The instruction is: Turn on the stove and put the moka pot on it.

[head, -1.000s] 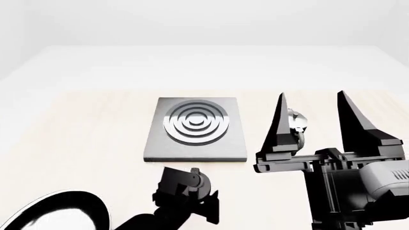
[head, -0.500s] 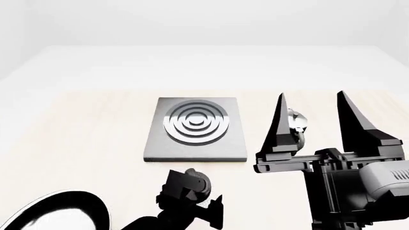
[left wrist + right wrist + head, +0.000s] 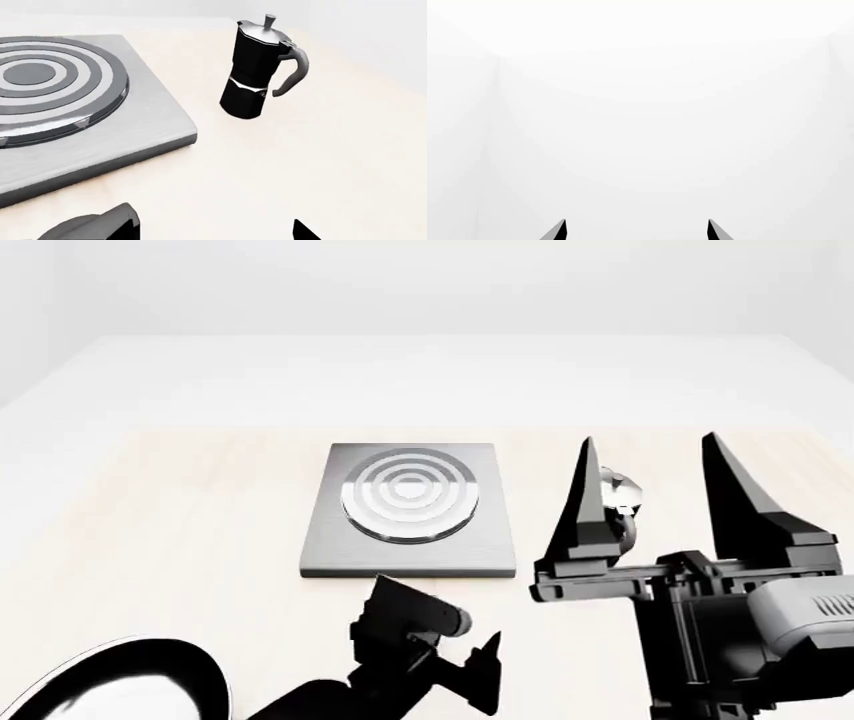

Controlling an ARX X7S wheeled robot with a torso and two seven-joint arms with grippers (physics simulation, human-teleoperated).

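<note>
Pale wood-grain desk (image 3: 160,510) under soft, even light – beyond its far edge, plain white floor (image 3: 427,380) running to blank white walls (image 3: 427,285) – no windows seen

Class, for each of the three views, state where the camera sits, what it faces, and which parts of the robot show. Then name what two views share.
Head view: on the robot's head, looking forward and down at the table; stove, pan, left claw and open right claw show.
Left wrist view: near the left claw, facing stove and moka pot; only fingertips show.
Right wrist view: near the right claw, facing blank white; only fingertips show.
Shared: head and left wrist views both show stove and moka pot.
</note>
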